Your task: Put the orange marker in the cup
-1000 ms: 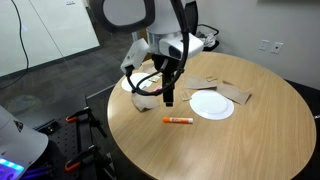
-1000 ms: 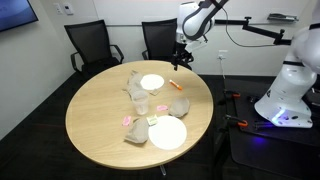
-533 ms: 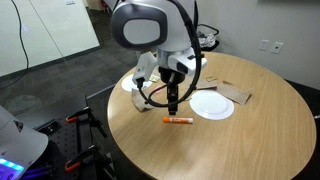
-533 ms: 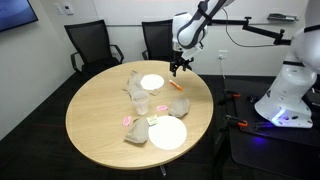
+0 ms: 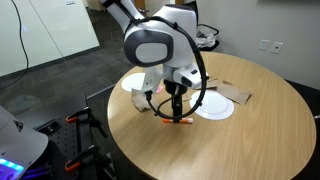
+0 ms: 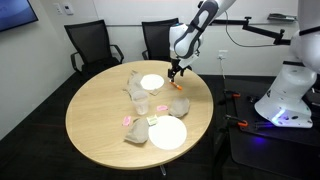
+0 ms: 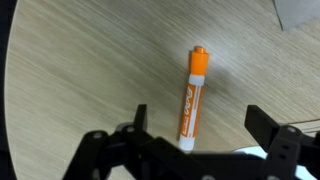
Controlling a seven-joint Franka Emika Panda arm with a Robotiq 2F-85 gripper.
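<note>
Wrist view | tool (image 7: 196,116) spread wide, orange marker (image 7: 192,95) framed between its jaws | descent to be kept centred, barrel pinched mid-length

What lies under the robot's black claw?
A slim orange marker lies flat on the round wooden table, between the fingers of the open black claw. Its near tip may be covered.

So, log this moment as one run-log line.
slim orange marker: flat on wooden table, ungrasped | gripper: open above it | phase: pre-grasp
</note>
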